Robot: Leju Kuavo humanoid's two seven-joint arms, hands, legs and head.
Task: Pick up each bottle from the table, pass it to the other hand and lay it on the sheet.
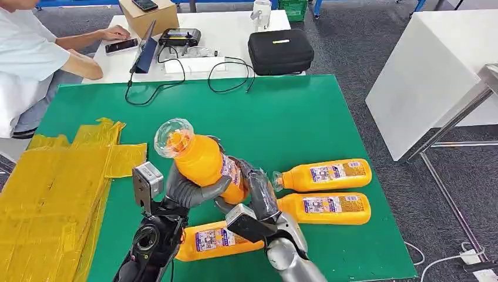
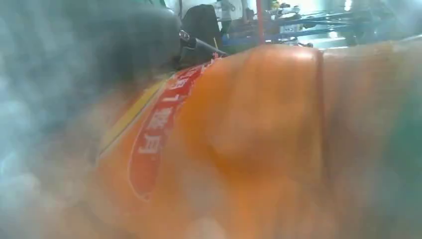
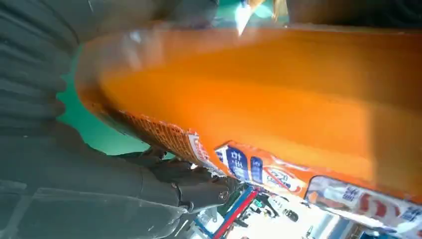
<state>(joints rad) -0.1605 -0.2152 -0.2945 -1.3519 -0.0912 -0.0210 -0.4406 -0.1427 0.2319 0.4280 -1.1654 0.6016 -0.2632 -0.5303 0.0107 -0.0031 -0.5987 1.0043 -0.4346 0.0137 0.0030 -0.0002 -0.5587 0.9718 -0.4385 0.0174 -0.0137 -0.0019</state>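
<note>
An orange juice bottle (image 1: 199, 158) with a clear cap is held tilted above the green table (image 1: 282, 117), cap toward the back left. My left hand (image 1: 189, 191) cups it from below and the left. From the right, my right hand (image 1: 258, 197) wraps the labelled lower part. The bottle looms close and blurred in the left wrist view (image 2: 249, 139), and in the right wrist view (image 3: 278, 114) it lies against my right hand (image 3: 99, 174). Three more orange bottles lie on the table: two to the right (image 1: 326, 174) (image 1: 329, 208), one under my arms (image 1: 217, 239). The crumpled yellow sheet (image 1: 53, 188) covers the table's left side.
A person (image 1: 35, 53) sits at the white table (image 1: 235, 29) behind, beside a phone, a tablet and a black case (image 1: 280, 51). Black cables (image 1: 176, 76) trail onto the green table's far edge. A white block (image 1: 428, 70) and a metal frame stand to the right.
</note>
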